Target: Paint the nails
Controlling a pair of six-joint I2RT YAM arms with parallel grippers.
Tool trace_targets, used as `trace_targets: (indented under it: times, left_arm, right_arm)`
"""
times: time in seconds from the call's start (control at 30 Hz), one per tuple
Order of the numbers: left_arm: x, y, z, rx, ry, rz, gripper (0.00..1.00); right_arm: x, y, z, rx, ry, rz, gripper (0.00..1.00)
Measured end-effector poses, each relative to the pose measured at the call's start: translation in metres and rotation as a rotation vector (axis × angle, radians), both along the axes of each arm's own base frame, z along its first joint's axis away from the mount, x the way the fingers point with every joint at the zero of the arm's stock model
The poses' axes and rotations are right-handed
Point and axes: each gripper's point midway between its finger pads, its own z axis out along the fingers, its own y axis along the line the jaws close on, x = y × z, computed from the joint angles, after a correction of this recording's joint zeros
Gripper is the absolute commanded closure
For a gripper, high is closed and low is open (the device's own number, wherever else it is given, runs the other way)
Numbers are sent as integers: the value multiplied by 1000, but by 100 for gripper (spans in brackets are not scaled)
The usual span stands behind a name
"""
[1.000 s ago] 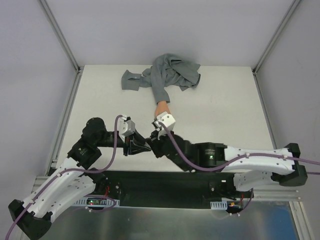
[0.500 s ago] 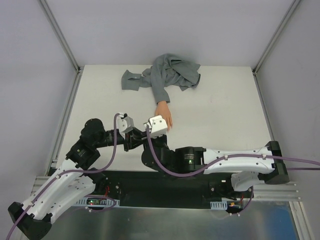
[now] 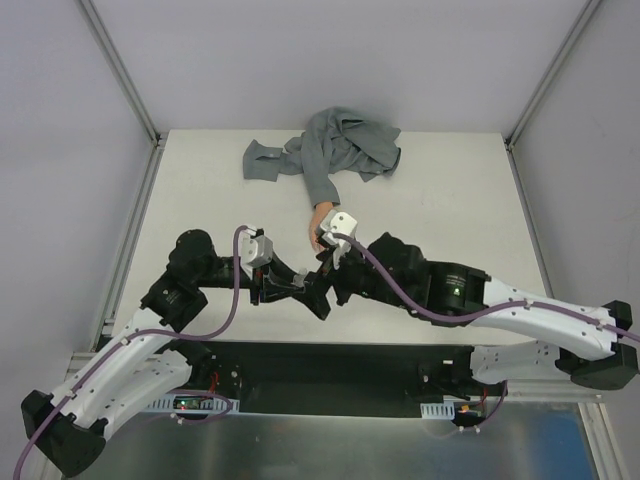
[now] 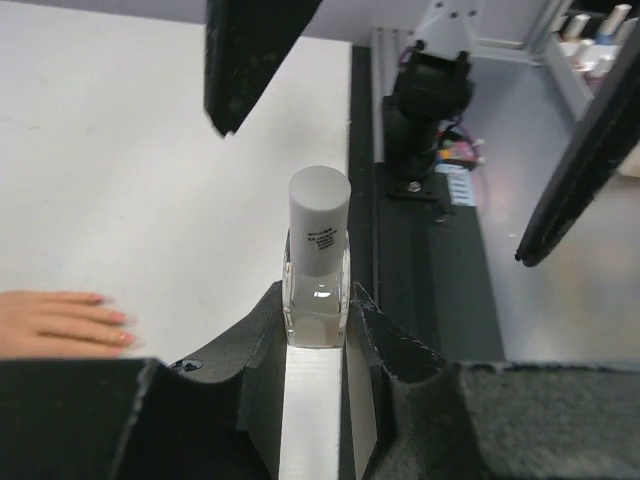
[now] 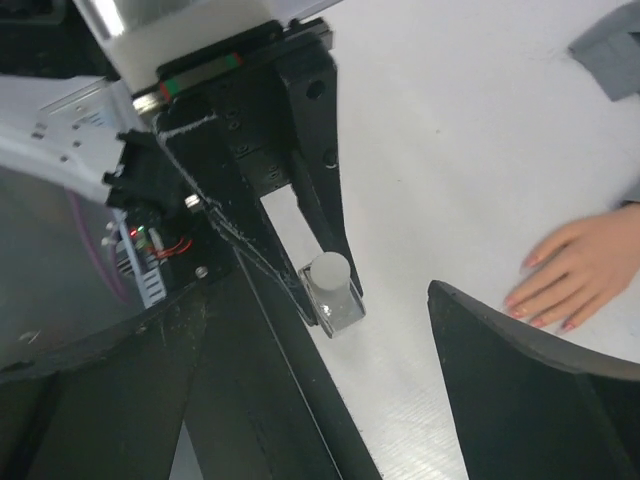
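My left gripper (image 4: 318, 300) is shut on a small clear bottle (image 4: 318, 285) with a white cap (image 4: 320, 212), held upright well above the table. My right gripper (image 5: 322, 282) is open, its black fingers (image 4: 245, 60) standing wide on either side of the cap without touching it. The peach mannequin hand (image 5: 572, 270) lies flat on the table, fingers pointing towards the bottle. Its nails (image 5: 528, 263) show pink, as do the nails (image 4: 120, 320) in the left wrist view. From above, the mannequin hand (image 3: 320, 218) is partly hidden by the right wrist and the bottle's cap shows between the grippers.
The mannequin's grey fabric sleeve (image 3: 335, 150) lies bunched at the far middle of the white table (image 3: 450, 200). Both arms meet just in front of the hand. A black rail (image 4: 425, 260) with cables runs along the near table edge.
My right gripper has gone from shut to wide open. The right arm swung left, then back to the right. My left gripper kept its grip on the bottle.
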Motion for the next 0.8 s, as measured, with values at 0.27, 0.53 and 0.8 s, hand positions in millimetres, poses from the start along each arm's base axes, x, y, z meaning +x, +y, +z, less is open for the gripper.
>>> trace_targets:
  times: [0.27, 0.53, 0.8]
  left_arm:
    - [-39, -8, 10, -47, 89, -281, 100]
    - [-51, -6, 14, -54, 105, -354, 100]
    - [-52, -6, 15, -56, 101, -358, 100]
  right_arm:
    - [-31, -9, 2, 62, 81, 319, 14]
    - [-48, -6, 5, 84, 68, 468, 27]
    - [-38, 0, 1, 82, 51, 466, 41]
